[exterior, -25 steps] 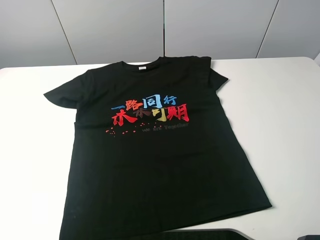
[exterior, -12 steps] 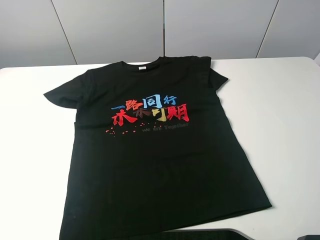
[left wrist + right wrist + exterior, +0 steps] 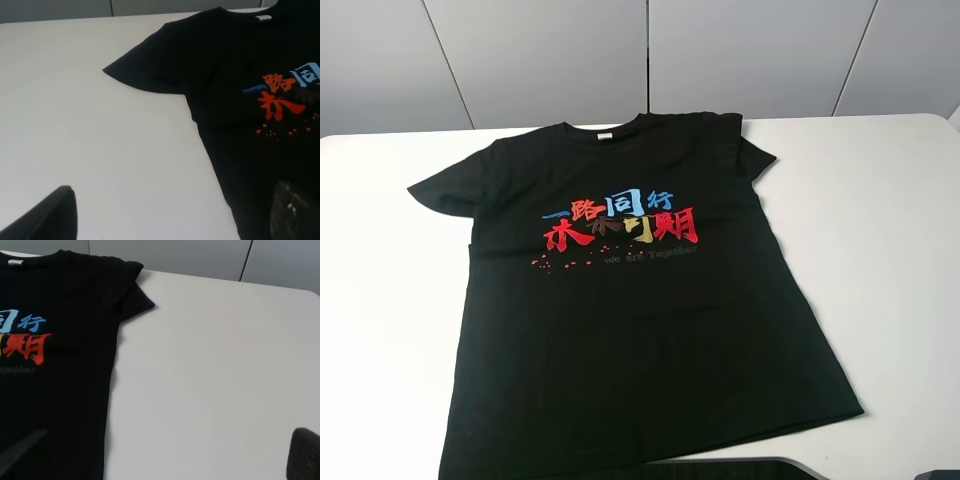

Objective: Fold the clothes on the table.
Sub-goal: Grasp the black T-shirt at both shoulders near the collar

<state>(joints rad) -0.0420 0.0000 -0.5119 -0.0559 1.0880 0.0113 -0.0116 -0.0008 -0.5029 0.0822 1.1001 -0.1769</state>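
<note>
The clothes [image 3: 640, 330] are one black T-shirt spread flat and face up on the white table [image 3: 890, 220]. Its collar points to the far side, and red, blue and yellow characters run across the chest. In the left wrist view my left gripper [image 3: 172, 217] is open above the table beside the shirt's left sleeve [image 3: 150, 65]. One of its fingers [image 3: 295, 212] hangs over the shirt's side. My right gripper [image 3: 162, 457] is open too, straddling the shirt's right side edge [image 3: 112, 390], with one finger [image 3: 20, 450] over the cloth. Neither holds anything.
Grey wall panels [image 3: 650, 60] stand behind the table's far edge. Two dark shapes [image 3: 730, 468] [image 3: 942, 474] poke in at the near edge of the exterior view. Bare white tabletop lies on both sides of the shirt.
</note>
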